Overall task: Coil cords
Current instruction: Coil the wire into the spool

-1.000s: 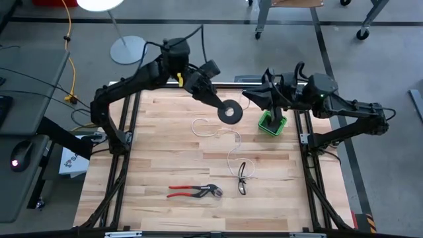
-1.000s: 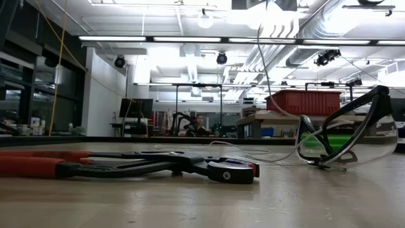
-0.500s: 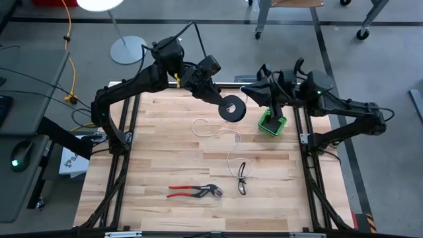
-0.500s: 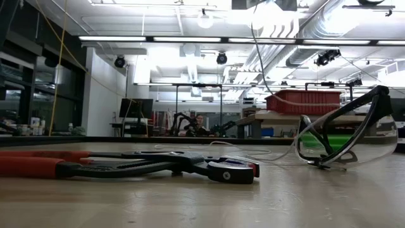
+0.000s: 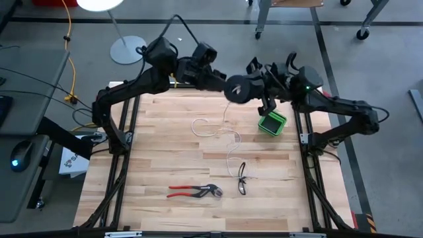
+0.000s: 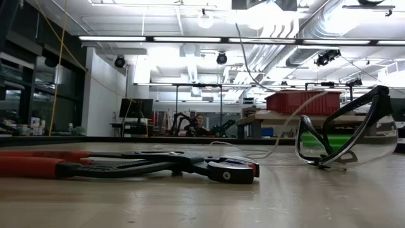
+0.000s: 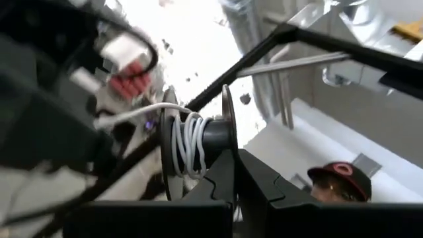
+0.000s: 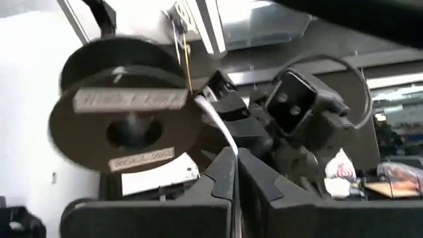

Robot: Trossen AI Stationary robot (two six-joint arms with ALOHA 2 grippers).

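Observation:
The black round spool (image 5: 236, 88) is held above the table's far edge by my left gripper (image 5: 223, 84), which is shut on it. The spool also shows in the left wrist view (image 7: 198, 142), with a few turns of white cord on its core, and in the right wrist view (image 8: 125, 125). The white cord (image 5: 213, 129) hangs from the spool to the table and winds across it to the glasses (image 5: 242, 178). My right gripper (image 5: 258, 94) is beside the spool, on its right, shut on the cord. My left gripper pinches the rim of one spool flange (image 7: 228, 135) between its two fingers. The spool is lifted clear of the table. My right gripper pinches the white cord (image 8: 221, 135) between its two fingers, a short way from the spool. The cord runs slanting from the spool's rim into the fingers.
A green box (image 5: 272, 122) stands at the table's far right, below my right gripper. Red-handled pliers (image 5: 195, 192) and clear glasses lie near the front middle; both show close in the low view, the pliers (image 6: 126, 166) and the glasses (image 6: 345, 136).
My left gripper has lifted the spool higher, turning it about. My right gripper has risen a little and gone left toward the spool. The cord's far part has been lifted off the table.

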